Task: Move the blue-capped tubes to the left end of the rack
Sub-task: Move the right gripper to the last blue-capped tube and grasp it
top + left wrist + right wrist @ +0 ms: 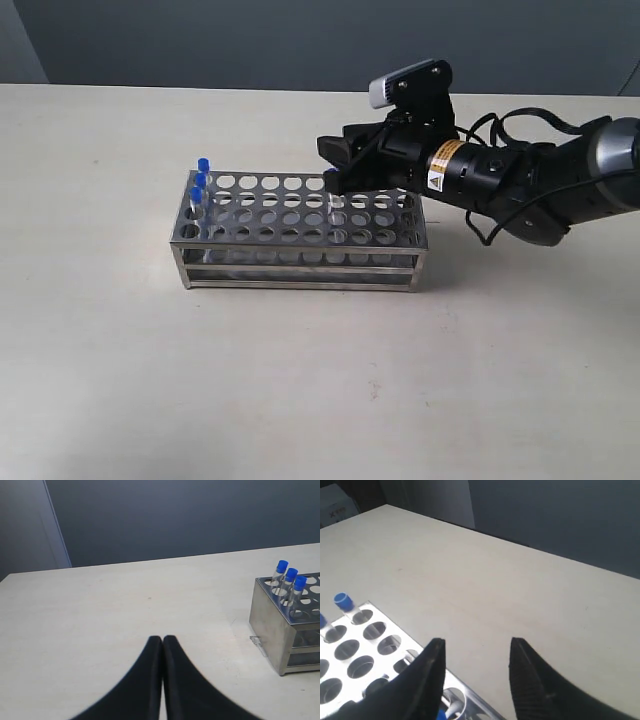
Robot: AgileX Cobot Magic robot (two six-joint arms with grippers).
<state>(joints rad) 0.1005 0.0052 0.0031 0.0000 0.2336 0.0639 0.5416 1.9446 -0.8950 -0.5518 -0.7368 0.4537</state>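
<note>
The steel rack (pixel 300 245) stands mid-table. Three blue-capped tubes (pixel 200 180) stand in its leftmost holes, and they also show in the left wrist view (pixel 291 575). My right gripper (pixel 335 176) hovers open over the rack's far edge, right of the middle, with nothing between its fingers (pixel 477 642). In the right wrist view another blue-capped tube (pixel 440 715) stands in a hole just beside one finger, mostly hidden by it. Further along the rack (pixel 467 696) a tube cap (pixel 342 600) stands at the end. My left gripper (pixel 162 638) is shut and empty over bare table, apart from the rack (pixel 270 615).
The rack rests on a pale table (pixel 300 400) with a dark wall behind. The right arm (pixel 540 190) and its cables reach in from the right, above the table. Most rack holes are unfilled.
</note>
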